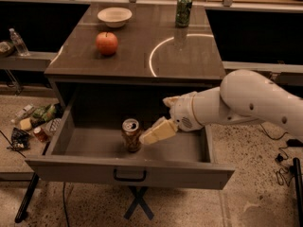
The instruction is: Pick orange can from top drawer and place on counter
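Note:
The orange can [131, 135] stands upright inside the open top drawer [130, 173], near its middle. My gripper [151, 134] reaches down into the drawer from the right, its cream fingertips right beside the can's right side, touching or nearly so. The white arm [246, 103] comes in from the right edge. The counter [137, 46] is the glossy dark top above the drawer, with a bright ring-shaped reflection.
On the counter sit a red apple [107, 43], a white bowl [114, 16] and a green can [183, 10] at the back. Snack bags and litter [33, 122] lie on the floor at left. A water bottle [18, 42] stands on the left shelf.

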### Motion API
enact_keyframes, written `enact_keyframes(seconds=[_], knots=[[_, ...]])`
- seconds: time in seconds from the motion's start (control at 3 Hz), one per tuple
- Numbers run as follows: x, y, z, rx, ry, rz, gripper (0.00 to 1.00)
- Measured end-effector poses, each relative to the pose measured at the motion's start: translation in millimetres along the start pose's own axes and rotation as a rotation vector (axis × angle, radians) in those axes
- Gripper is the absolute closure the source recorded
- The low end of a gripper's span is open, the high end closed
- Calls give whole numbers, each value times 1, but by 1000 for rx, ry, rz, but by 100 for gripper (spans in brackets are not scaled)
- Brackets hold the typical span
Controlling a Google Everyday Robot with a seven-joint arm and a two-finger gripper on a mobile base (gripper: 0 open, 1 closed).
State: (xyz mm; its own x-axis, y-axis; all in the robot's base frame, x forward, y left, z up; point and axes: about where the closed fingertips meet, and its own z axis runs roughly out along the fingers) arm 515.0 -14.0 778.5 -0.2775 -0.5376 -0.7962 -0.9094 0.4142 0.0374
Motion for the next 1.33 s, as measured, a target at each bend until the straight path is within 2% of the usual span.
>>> enact_keyframes(seconds=[0.33,0.67,1.0,1.33], knots=[[0,0,38,13,-27,-20,14],[-1,2,70,3,-53,-32,0],[2,6,104,-16,-78,-25,3],[6,7,121,-26,-92,-7,19]])
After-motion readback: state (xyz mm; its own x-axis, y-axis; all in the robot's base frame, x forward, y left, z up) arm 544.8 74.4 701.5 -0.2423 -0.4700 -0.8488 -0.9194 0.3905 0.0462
